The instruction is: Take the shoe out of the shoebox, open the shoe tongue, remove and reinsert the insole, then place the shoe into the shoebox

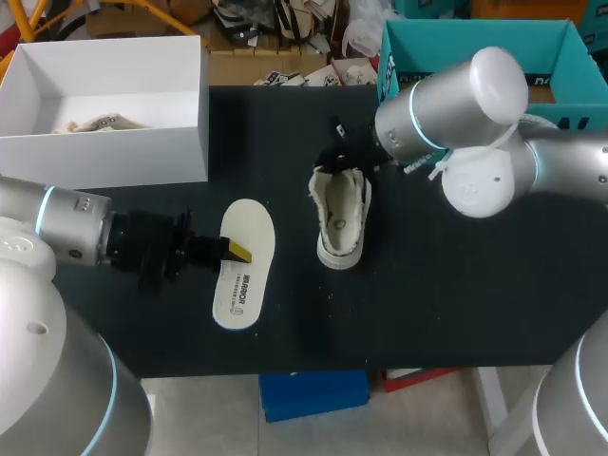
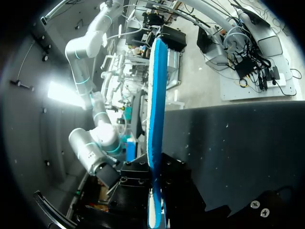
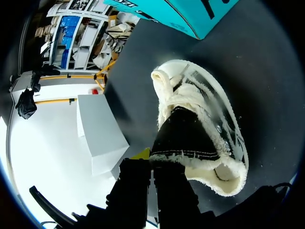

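A cream fleece-lined shoe (image 1: pixel 342 220) lies on the black table (image 1: pixel 456 304), opening upward. At its far end my right gripper (image 1: pixel 335 152) is shut on the shoe's black tongue (image 3: pixel 183 136), pulling it back from the lining (image 3: pixel 217 129). Left of the shoe is the white insole (image 1: pixel 244 264). My left gripper (image 1: pixel 236 252) is shut on its left edge. In the left wrist view the insole (image 2: pixel 155 109) stands edge-on between the black fingers (image 2: pixel 138 183), its blue underside showing. The white shoebox (image 1: pixel 142 157) stands at the far left.
A teal cardboard box (image 1: pixel 418 38) stands at the far right, behind my right arm. Inside the white shoebox lies some cream material (image 1: pixel 95 123). Bare black tabletop runs along the front edge and to the right of the shoe.
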Robot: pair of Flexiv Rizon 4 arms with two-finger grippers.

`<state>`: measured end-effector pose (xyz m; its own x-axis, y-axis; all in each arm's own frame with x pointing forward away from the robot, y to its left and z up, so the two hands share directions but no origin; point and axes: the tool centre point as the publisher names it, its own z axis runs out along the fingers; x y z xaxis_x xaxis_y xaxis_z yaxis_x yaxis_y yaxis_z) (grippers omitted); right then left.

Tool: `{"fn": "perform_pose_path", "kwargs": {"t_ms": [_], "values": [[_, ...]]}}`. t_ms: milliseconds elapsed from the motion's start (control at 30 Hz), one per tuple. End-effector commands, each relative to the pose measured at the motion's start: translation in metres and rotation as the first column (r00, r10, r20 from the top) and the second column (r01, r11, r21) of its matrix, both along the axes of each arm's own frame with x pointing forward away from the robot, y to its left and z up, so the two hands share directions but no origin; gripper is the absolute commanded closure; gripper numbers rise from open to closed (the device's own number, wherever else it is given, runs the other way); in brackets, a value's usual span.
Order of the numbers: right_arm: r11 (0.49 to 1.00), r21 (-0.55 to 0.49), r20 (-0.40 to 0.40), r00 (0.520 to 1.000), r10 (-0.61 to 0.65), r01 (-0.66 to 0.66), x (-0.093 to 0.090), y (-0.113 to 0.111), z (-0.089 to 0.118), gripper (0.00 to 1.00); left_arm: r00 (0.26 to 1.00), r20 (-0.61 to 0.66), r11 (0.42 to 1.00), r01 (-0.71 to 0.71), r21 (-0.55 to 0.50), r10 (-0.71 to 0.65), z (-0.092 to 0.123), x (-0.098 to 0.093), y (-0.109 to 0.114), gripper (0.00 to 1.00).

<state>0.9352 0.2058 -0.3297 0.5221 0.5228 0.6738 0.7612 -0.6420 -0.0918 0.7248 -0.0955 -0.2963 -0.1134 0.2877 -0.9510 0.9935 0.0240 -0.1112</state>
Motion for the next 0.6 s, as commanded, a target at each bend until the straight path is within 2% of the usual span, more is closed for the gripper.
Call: {"fn": "perform_pose_path", "kwargs": {"t_ms": [33, 267, 600], "values": [[0.964, -0.177, 0.148, 0.974, -0.174, 0.199, 0.01, 0.012, 0.006, 1.0, 1.0, 0.001, 1.0, 0.0, 0.004, 0.0, 0.001, -0.001, 0.0, 1.0], [0.967, -0.19, 0.136, 0.98, -0.147, 0.172, 0.023, 0.017, 0.008, 1.0, 1.0, 0.001, 1.0, 0.0, 0.004, 0.0, 0.001, -0.001, 0.0, 1.0], [0.971, -0.203, 0.072, 0.991, -0.113, 0.125, 0.035, 0.02, -0.008, 1.0, 1.0, 0.001, 1.0, 0.0, 0.004, 0.0, 0.001, -0.001, 0.0, 1.0]]}}
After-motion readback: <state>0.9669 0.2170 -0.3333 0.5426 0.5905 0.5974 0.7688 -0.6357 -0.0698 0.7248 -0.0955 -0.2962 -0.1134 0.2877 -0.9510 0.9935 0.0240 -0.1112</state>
